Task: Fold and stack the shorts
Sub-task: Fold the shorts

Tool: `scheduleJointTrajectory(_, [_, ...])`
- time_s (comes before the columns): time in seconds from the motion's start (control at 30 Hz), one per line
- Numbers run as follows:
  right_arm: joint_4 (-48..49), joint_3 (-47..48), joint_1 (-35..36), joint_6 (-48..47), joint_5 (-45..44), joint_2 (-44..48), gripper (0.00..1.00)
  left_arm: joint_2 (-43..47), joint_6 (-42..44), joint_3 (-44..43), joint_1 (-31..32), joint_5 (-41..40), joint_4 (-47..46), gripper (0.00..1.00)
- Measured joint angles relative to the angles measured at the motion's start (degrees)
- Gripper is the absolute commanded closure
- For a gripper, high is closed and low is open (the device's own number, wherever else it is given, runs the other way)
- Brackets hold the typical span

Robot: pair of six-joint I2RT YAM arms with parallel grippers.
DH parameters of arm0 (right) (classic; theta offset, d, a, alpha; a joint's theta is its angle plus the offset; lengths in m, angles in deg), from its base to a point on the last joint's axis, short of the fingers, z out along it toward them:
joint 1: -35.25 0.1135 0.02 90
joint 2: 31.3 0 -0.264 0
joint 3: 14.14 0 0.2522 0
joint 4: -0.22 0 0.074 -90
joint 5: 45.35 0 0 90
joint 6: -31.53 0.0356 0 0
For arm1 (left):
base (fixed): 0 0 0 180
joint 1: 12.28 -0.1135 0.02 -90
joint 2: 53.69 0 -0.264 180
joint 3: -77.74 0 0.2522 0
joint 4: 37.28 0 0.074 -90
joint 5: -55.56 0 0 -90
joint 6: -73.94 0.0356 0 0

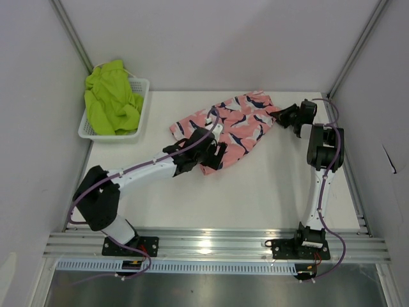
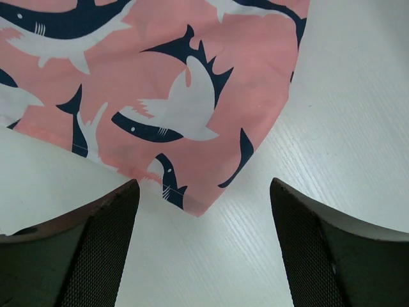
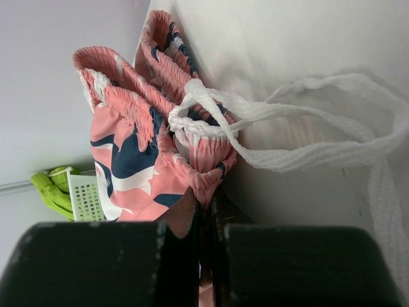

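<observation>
The pink shark-print shorts lie spread on the white table at the back middle. My right gripper is at their right end and is shut on the gathered waistband. The white drawstring trails loose beside it. My left gripper hovers over the shorts' near hem. It stands open, with the hem corner between its fingers and not touched. The lime green shorts are heaped in the basket at the back left.
The white mesh basket stands at the table's back left corner, against the wall. Grey walls close in both sides and the back. A metal rail runs along the near edge.
</observation>
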Motion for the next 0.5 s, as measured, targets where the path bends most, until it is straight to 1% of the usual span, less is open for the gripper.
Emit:
scheduleJointTrajectory(0.2, [-1.1,0.6,0.0,-0.3,0.0,0.0,1.0,-0.1,5.8,0.1,5.4,-6.6,-0.7,0.15])
scheduleJointTrajectory(0.37, [-2.2,1.3,0.0,-0.8,0.1,0.0,1.0,-3.7,11.8,-1.1,9.2,-10.4,0.7,0.26])
scheduleJointTrajectory(0.5, [-2.5,1.4,0.0,-0.8,0.1,-0.1,1.0,-6.4,15.5,-2.4,11.2,-13.2,2.1,0.26])
